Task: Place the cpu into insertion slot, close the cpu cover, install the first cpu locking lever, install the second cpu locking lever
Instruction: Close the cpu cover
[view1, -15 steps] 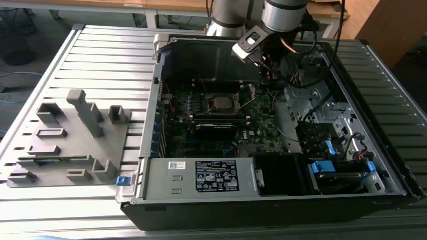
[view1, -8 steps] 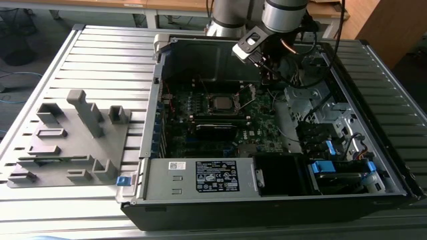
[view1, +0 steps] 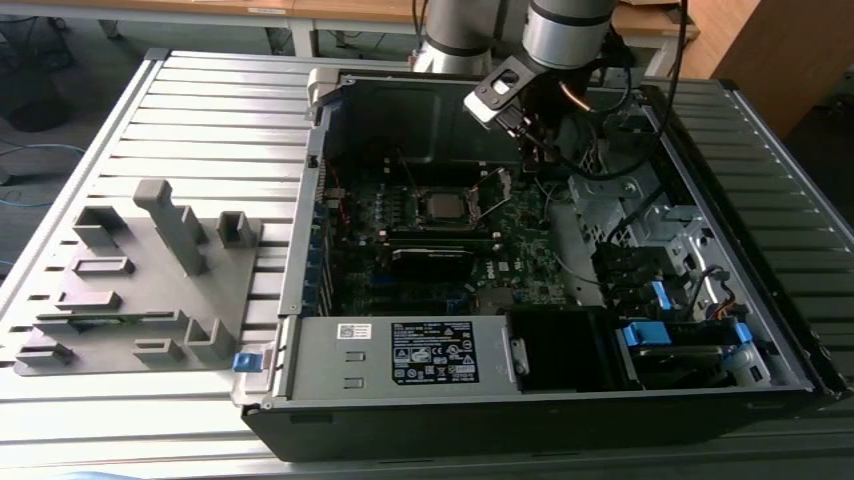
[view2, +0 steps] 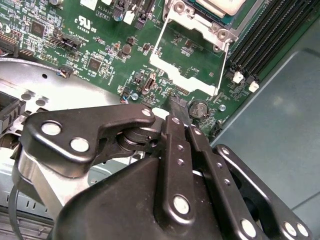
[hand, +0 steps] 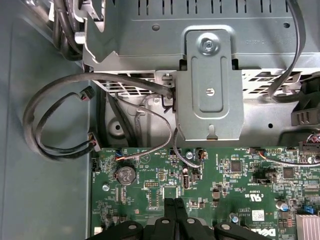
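**CPU seated, cover open, gripper closed on nothing**

A slatted silver metal table (view1: 200, 110) carries an open black computer case (view1: 534, 420). Beside the case, on the exterior view's left, lies a grey plastic fixture tray (view1: 247, 300) with upright blocks and recesses. Inside the case is the green motherboard (view2: 100, 45), which also appears in the first wrist view (hand: 225, 185).

The silver-grey robot arm (view1: 567, 25) reaches down into the far end of the case. Its black gripper (view2: 177, 105) hangs just above the board, near a round coin cell and next to the socket on the side where the cover is swung out. In both wrist views the two fingers are pressed flat together with nothing between them (hand: 175, 202).

The thin silvery square-framed cpu cover (view2: 192, 81) is swung open, off the socket and between it and the gripper. The green board shows through its square opening. Whether it stands upright or leans back is hard to judge from this angle.

The small flat square cpu with a dull silver-grey top (view1: 441, 207) sits in the socket near the middle of the board, uncovered. One corner of it shows in the second wrist view (view2: 222, 6).
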